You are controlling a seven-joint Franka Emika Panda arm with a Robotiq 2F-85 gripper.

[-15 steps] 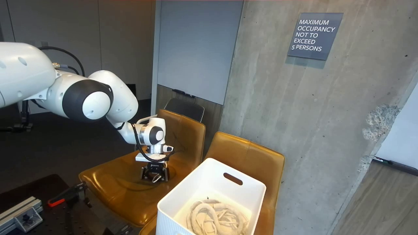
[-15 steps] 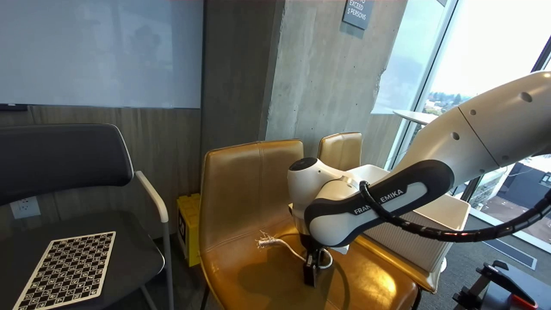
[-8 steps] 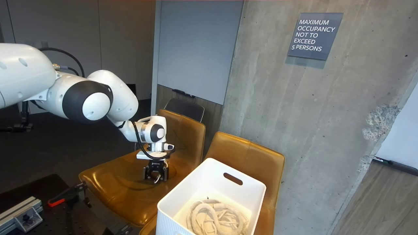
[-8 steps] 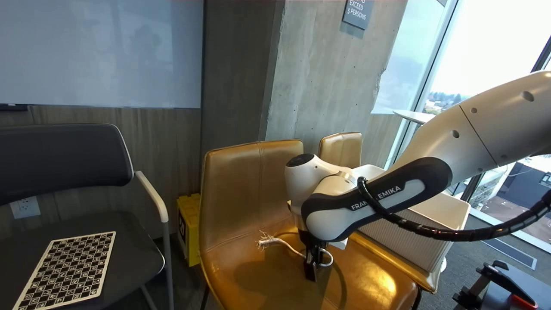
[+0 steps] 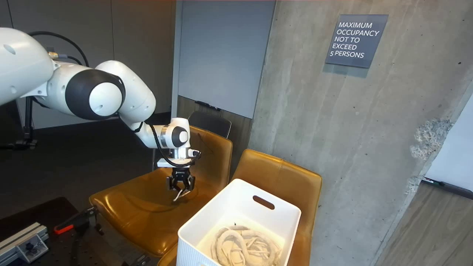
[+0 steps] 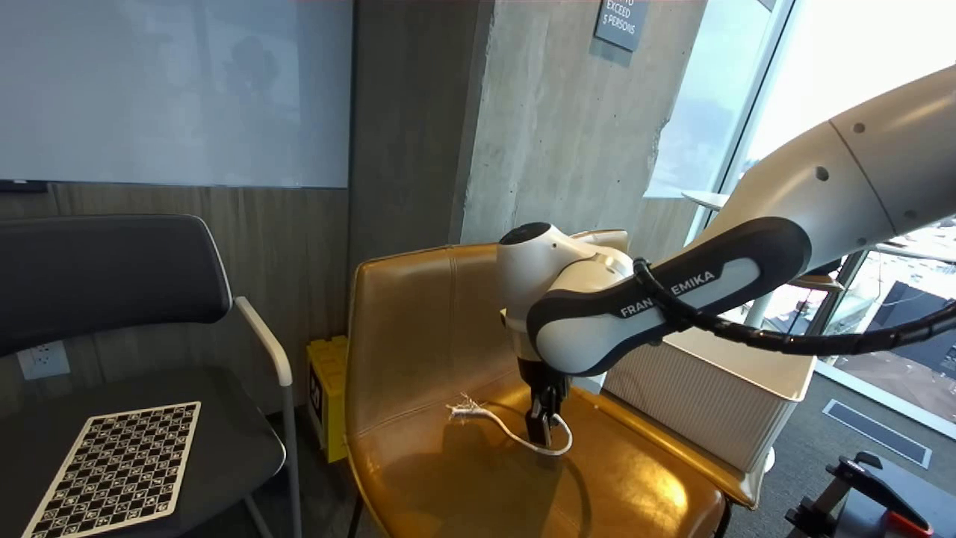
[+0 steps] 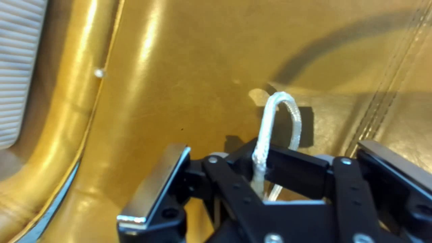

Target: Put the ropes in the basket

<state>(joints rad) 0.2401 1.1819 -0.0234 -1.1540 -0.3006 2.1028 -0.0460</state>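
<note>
A thin white rope [image 6: 515, 436] with a frayed end lies partly on the tan chair seat [image 6: 478, 493]. My gripper [image 6: 544, 430] is shut on the rope's other part, above the seat. In the wrist view my gripper [image 7: 262, 155] has the rope [image 7: 265, 131] between its fingers, with a bent loop standing out beyond them. The gripper [image 5: 181, 183] and a hanging bit of rope [image 5: 180, 194] also show in an exterior view. The white basket [image 5: 229, 203] stands beside this chair and holds coiled thick and thin ropes [image 5: 242, 245]. Its ribbed wall [image 7: 17, 64] edges the wrist view.
The basket stands on a second tan chair [image 5: 281, 166]. The near chair's backrest [image 6: 426, 321] rises behind the gripper. A dark chair [image 6: 112, 276] with a checkered board [image 6: 116, 467] and a yellow box [image 6: 328, 388] stand aside. A clamp [image 5: 79, 220] sits on the dark table.
My gripper has risen from close to the seat, mostly in the last half second. The held part of the rope has lifted with it; the frayed end stays on the seat.
</note>
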